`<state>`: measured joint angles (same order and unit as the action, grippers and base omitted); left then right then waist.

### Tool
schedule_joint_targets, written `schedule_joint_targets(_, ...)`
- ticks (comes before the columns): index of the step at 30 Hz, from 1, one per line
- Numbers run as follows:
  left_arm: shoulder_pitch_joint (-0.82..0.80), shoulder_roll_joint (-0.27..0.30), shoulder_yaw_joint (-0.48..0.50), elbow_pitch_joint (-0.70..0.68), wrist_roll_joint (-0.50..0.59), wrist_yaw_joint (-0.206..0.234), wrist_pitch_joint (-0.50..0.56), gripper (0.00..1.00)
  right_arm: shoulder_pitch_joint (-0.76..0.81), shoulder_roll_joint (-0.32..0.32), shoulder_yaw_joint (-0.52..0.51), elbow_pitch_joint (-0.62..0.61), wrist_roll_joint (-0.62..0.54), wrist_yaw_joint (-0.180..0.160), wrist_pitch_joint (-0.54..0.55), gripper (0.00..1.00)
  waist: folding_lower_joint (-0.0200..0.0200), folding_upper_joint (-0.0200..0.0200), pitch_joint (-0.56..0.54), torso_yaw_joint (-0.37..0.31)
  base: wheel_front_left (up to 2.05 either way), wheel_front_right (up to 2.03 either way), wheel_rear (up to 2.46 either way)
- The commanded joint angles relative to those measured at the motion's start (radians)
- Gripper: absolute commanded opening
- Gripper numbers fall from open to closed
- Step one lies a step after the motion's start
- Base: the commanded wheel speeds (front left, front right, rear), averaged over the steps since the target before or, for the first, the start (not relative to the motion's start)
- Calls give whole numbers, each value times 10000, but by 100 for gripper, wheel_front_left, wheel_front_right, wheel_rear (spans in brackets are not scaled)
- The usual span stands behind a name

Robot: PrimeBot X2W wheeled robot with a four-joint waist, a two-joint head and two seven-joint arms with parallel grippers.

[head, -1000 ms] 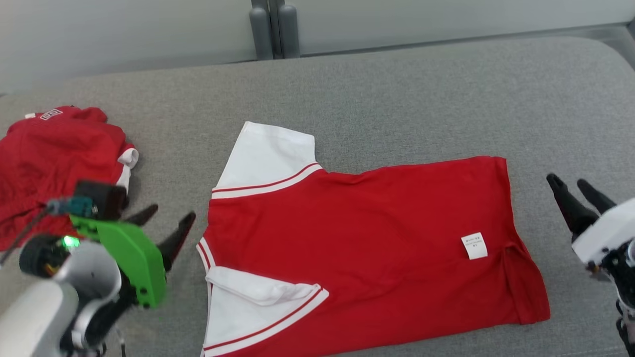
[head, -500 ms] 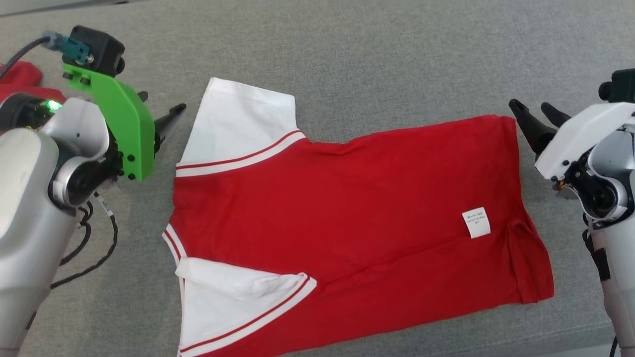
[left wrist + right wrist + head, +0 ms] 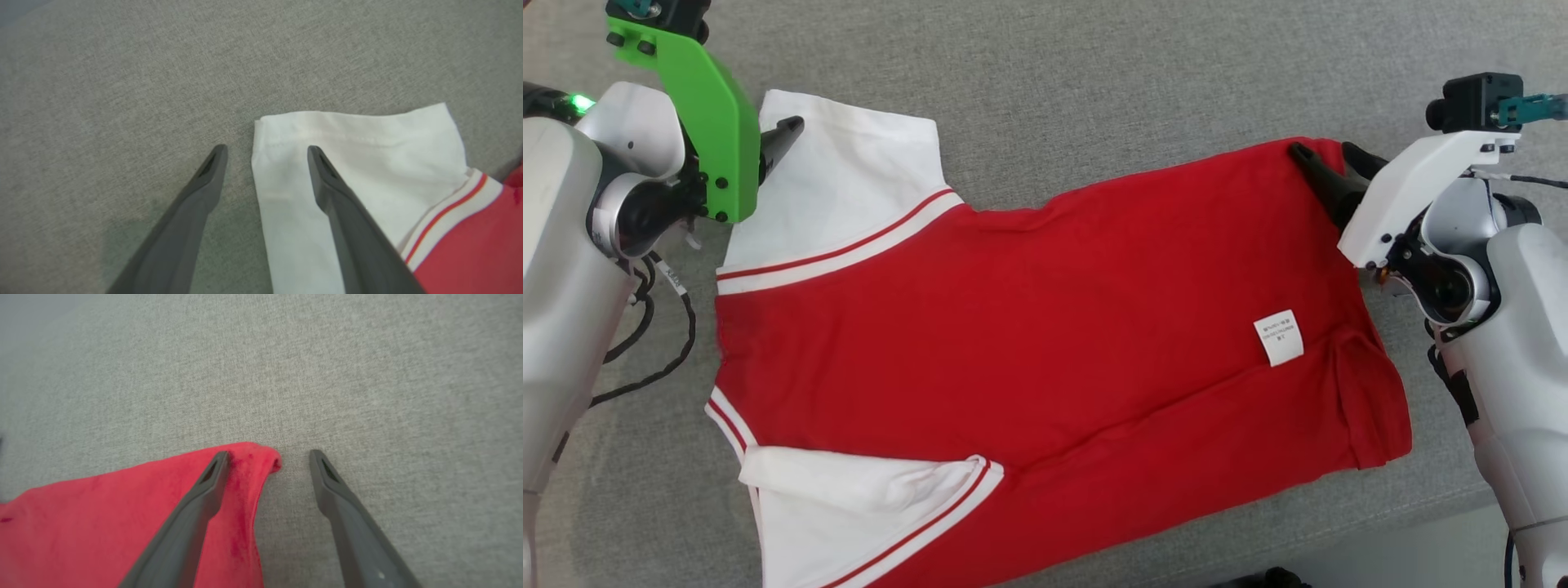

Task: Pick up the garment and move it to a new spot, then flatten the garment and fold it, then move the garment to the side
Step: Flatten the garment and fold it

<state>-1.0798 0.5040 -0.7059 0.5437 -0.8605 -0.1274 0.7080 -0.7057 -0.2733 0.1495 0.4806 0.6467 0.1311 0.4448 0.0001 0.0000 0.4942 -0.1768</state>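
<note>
Head view: garment (image 3: 1045, 327) spread out. My left gripper (image 3: 266, 149), jaws apart, straddles the white sleeve (image 3: 367, 163) corner; my right gripper (image 3: 268, 454), jaws apart, straddles the red hem (image 3: 253, 459) corner.

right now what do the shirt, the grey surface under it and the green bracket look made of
Shirt: soft knit fabric, probably cotton or a blend, matte; it wrinkles and shows stitched hems. Grey surface: woven upholstery-like cloth, matte, with a flecked weave. Green bracket: rigid plastic, possibly printed, smooth with a slight sheen; flat faces held by dark screws.
</note>
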Motion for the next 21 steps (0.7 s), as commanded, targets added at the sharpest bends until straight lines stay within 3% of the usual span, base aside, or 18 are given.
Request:
schedule_joint_targets(1, -185, 92, -119, 82, -119, -48, -46, 100, -79, 24, 200, 149, 133, -7, -59, 100, -1, 0, 265, -247, 0, 0, 0)
schedule_joint_targets(3, -339, 126, -305, 192, -289, -47, -103, 100, -123, 25, 499, 225, 291, -7, -115, 100, -1, 0, 325, -285, 0, 0, 0)
schedule_joint_targets(4, -416, 160, -422, 287, -328, -48, -144, 100, -158, 7, 665, 255, 371, -7, -161, 90, -1, 0, 346, -302, 0, 0, 0)
schedule_joint_targets(6, -500, 210, -621, 450, -298, -44, -223, 100, -200, -32, 876, 303, 523, -7, -257, 45, -1, 0, 364, -310, 0, 0, 0)
schedule_joint_targets(7, -521, 175, -733, 597, -403, -38, -254, 90, -209, -65, 1032, 342, 620, -7, -326, 32, -1, 0, 355, -300, 0, 0, 0)
schedule_joint_targets(8, -536, 135, -801, 681, -509, -38, -241, 40, -211, -101, 1139, 369, 675, -6, -370, 0, -1, 0, 344, -285, 0, 0, 0)
schedule_joint_targets(9, -560, 105, -901, 718, -541, -38, -250, 11, -210, -156, 1227, 398, 742, -4, -426, 0, -1, 0, 329, -258, 0, 0, 0)
schedule_joint_targets(10, -576, 79, -1033, 736, -560, -40, -249, 0, -194, -239, 1314, 440, 818, -4, -480, 0, -1, 0, 284, -200, 0, 0, 0)
schedule_joint_targets(21, -1014, 259, -1590, 1116, -933, -27, -1950, 0, -474, -851, 1547, 773, 1047, -10, -2637, 0, -1, 0, -301, 315, 0, 0, 0)
